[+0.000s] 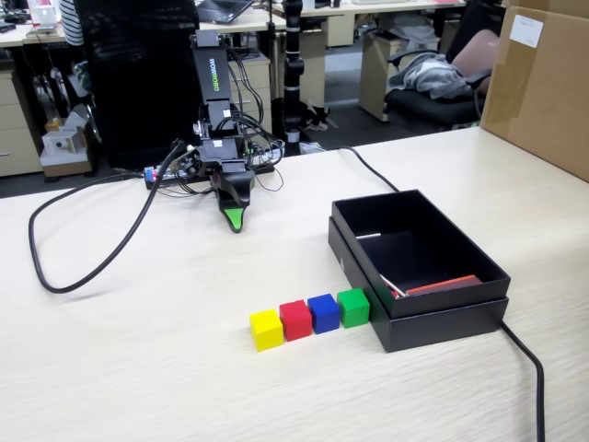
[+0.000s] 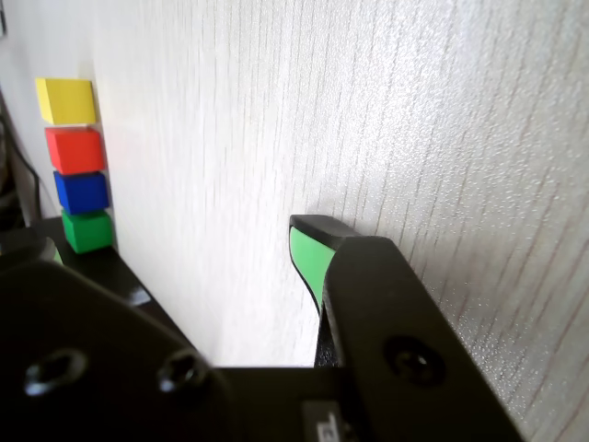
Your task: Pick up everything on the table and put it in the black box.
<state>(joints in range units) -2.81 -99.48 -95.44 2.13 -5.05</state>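
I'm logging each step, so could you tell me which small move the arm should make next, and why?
Probably reach forward toward the green cube. All four cubes sit in a row on the table beside the black box, none inside yet, and the gripper rests far back holding nothing; green lies nearest the box.

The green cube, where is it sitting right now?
In the fixed view the green cube ends the row on the right, beside the blue cube and right against the black box.
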